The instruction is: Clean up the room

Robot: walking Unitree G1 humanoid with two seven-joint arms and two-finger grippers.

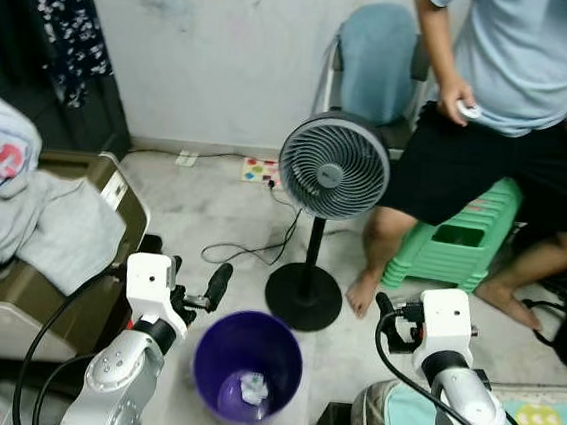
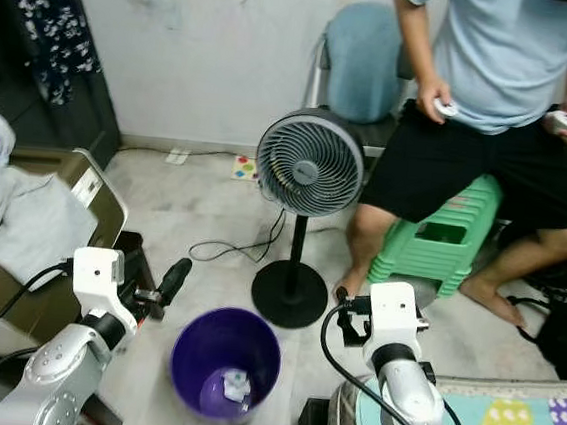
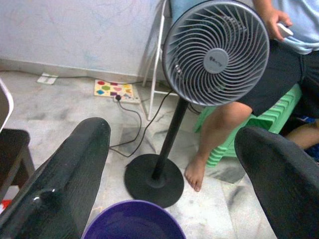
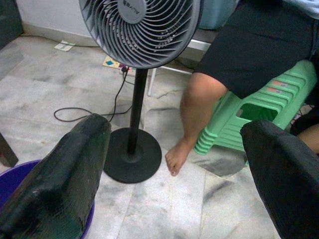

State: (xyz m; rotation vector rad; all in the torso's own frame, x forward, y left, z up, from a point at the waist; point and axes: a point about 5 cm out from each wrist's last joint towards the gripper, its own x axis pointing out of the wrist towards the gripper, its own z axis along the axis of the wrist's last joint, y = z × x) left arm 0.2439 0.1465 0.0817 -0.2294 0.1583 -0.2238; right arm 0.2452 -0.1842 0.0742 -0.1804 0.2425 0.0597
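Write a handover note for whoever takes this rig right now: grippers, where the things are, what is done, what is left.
Left gripper: open, empty, raised to the left of the bin.
Right gripper: open, empty, raised to the right of the bin, facing the fan.
Bin: purple, on the floor in front of the robot, just before the fan's base. A crumpled scrap lies inside.
Done: that scrap is binned.
Left: a paper scrap lies by the wall. Clothes are heaped on the left.
Caution: a person sits on a green stool behind the fan, bare foot near its base, and a cord trails on the floor.
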